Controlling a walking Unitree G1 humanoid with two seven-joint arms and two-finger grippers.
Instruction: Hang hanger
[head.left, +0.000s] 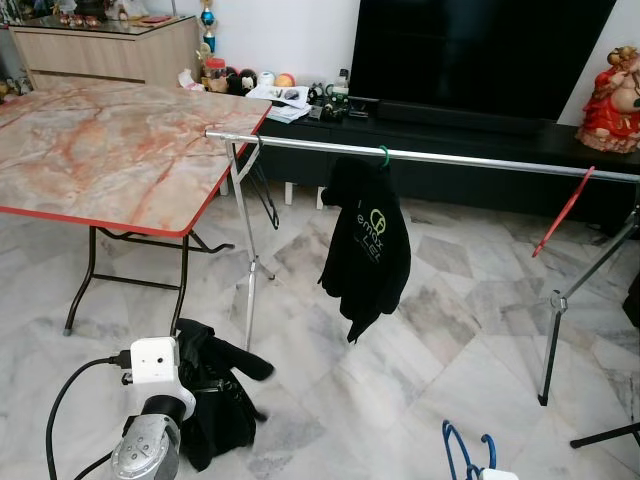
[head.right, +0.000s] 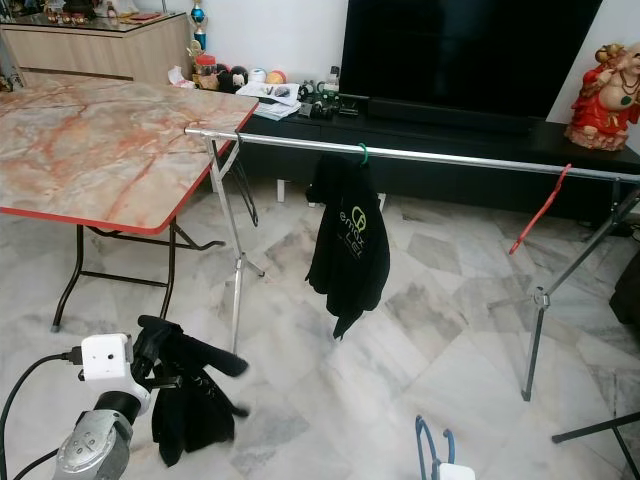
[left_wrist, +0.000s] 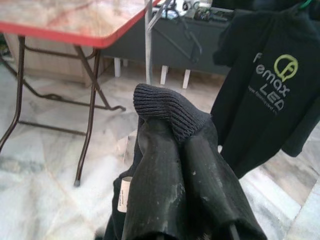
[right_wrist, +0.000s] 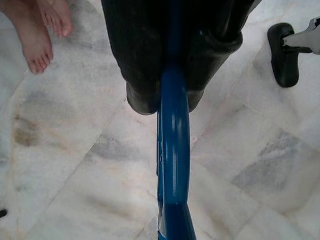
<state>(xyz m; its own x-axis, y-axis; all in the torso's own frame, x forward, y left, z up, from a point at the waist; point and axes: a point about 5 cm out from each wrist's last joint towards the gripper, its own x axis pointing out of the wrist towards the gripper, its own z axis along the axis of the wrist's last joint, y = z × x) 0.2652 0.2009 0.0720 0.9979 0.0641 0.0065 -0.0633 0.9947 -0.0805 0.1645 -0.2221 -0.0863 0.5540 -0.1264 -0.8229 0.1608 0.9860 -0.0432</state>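
A home living room: big television (head.left: 470, 55) on a low cabinet (head.left: 470, 150); marble floor (head.left: 400, 360); folding table (head.left: 110, 150).

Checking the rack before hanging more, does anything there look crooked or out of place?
No. The red hanger at the rail's right end hangs normally, seen edge-on. The black shirt on the green hanger hangs spread out, turned at an angle.

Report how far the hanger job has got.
Done: one black shirt already hangs on the rail by a green hook. In hand: the left gripper is shut on a black garment; the right gripper is shut on a blue hanger, low over the floor. Left: putting that hanger on the rail.
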